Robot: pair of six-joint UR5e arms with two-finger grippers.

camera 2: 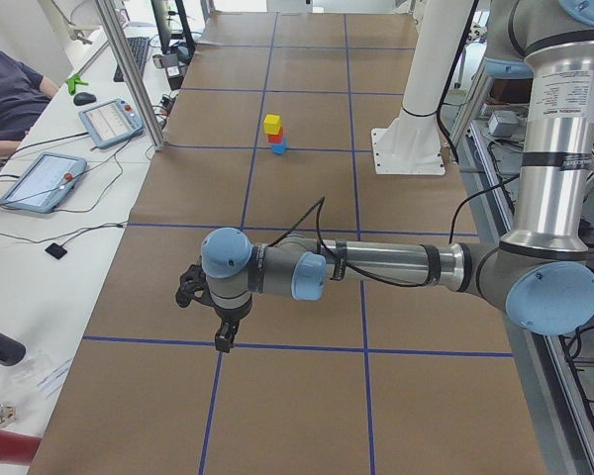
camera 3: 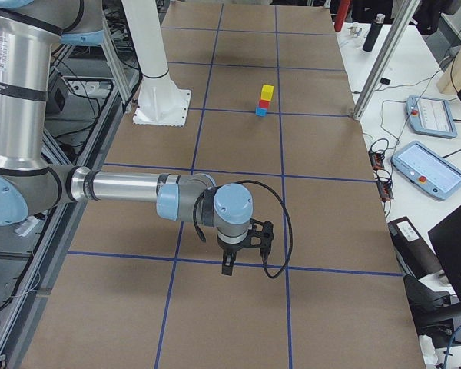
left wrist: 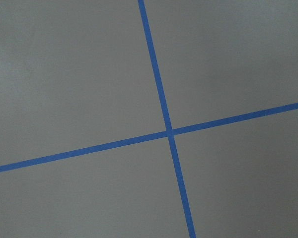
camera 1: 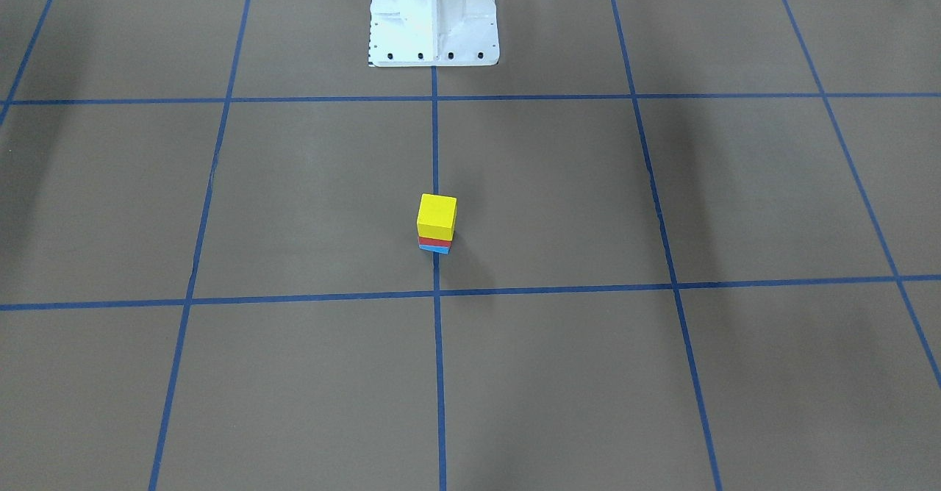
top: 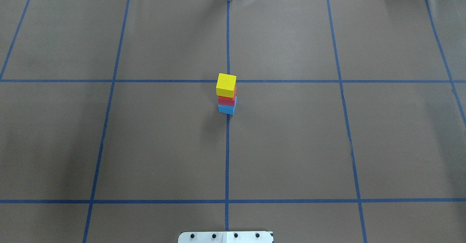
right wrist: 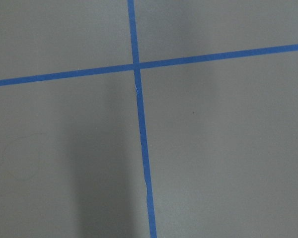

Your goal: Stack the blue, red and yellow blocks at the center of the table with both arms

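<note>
"Where did the blocks end up?"

"Mid-surface, well away from all four edges. One stack of three: the blue block (top: 225,109) at the bottom, the red block (top: 226,100) on it, the yellow block (top: 226,84) on top, one of each. The blue one sits right on the centre tape line (top: 227,155)."

"Room around it?"

"Plenty. Brown surface (top: 291,144) shows on every side of the stack, out to each edge. The white pedestal (camera 1: 434,17) stands at the robot-side edge, in line with the stack but well apart from it."

"And the arms?"

"Two. The left arm (camera 2: 376,265) stretches low over the surface toward one short end, the right arm (camera 3: 131,186) toward the other. Both are far from the stack. Each wrist camera looks down on a tape crossing."

"Jaws apart or together?"

"I cannot tell for either. They show only from the end views."

"Anything past the edges?"

"Two tablets (camera 2: 111,121) on the operators' bench along the far long edge."
</note>
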